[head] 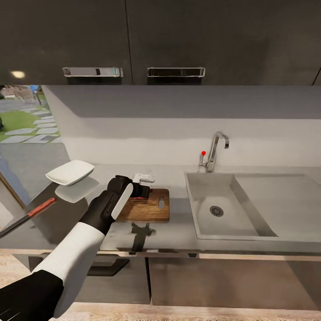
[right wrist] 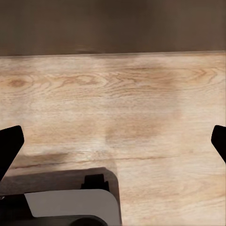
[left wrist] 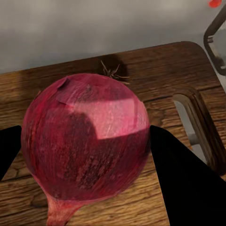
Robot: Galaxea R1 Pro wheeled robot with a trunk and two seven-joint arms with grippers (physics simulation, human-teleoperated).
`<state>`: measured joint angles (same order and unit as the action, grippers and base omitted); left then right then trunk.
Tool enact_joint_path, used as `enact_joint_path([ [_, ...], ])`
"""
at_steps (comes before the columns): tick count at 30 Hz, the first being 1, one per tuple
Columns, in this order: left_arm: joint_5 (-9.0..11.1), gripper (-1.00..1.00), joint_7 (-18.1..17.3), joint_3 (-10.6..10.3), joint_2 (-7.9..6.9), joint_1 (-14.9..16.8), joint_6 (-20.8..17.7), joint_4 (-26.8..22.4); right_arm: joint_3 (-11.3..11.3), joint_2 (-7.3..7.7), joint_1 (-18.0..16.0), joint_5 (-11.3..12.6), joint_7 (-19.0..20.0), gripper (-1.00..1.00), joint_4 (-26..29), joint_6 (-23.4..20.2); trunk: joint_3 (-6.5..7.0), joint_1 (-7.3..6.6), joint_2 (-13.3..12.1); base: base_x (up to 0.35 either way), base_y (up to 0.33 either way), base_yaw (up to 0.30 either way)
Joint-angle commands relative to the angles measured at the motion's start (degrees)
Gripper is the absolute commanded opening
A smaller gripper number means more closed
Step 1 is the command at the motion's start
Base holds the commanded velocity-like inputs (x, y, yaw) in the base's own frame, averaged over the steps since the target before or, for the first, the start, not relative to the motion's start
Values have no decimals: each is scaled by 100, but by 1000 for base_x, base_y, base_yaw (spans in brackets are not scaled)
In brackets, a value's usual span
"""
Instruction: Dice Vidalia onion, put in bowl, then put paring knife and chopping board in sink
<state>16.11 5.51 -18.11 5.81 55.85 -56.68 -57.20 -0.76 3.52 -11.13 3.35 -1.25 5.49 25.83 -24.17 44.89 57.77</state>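
Note:
The pinkish-red Vidalia onion [left wrist: 87, 141] sits between the two black fingers [left wrist: 183, 183] of my left gripper [head: 139, 192], which is shut on it just over the brown chopping board [head: 149, 207]. The board's slot-shaped handle hole [left wrist: 195, 127] lies beside the onion. Whether the onion touches the wood I cannot tell. The paring knife [head: 31, 214] lies on the grey countertop [head: 178, 232] at the far left, and the white bowl [head: 70, 172] is behind it. The sink [head: 223, 205] with its chrome tap [head: 216, 149] is to the right of the board. My right gripper [right wrist: 113, 146] hangs open over the wood floor.
Glossy black upper cabinets [head: 160, 40] with metal handles hang above the worktop. A window opening [head: 26, 120] is at the left. Dark lower cabinets [head: 223, 281] run under the counter edge. Part of the robot's base [right wrist: 70, 202] appears below the right gripper.

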Motion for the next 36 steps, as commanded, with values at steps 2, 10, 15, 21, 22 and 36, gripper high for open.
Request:
enact_joint_path([
  [2, 50, -100, 47, -8, -1, 5, -19, 1, -3, 0, -3, 34, 10, 100, -3, 19, -25, 0, 4, 0, 0, 0],
  [10, 50, -100, 47, -8, -1, 5, -18, -1, -3, -1, -3, 34, 10, 100, -4, 19, -98, 0, 4, 0, 0, 0],
  [15, 50, -100, 47, -11, -1, 5, -19, 12, -3, -1, -3, 34, 9, 100, -4, 23, -144, 0, 4, 0, 0, 0],
  [21, 50, -100, 47, -8, -1, 5, -18, 7, -3, -1, -3, 34, 2, 100, -4, 23, -199, 0, 4, 0, 0, 0],
  [22, 50, -100, 47, -8, -1, 5, -20, 7, -3, -1, -3, 34, 2, 100, -4, 21, -208, 0, 4, 0, 0, 0],
  [36, 55, -100, 47, -9, -1, 5, -24, -5, -3, -1, -3, 34, 1, 100, -1, 21, -283, 0, 4, 0, 0, 0],
])
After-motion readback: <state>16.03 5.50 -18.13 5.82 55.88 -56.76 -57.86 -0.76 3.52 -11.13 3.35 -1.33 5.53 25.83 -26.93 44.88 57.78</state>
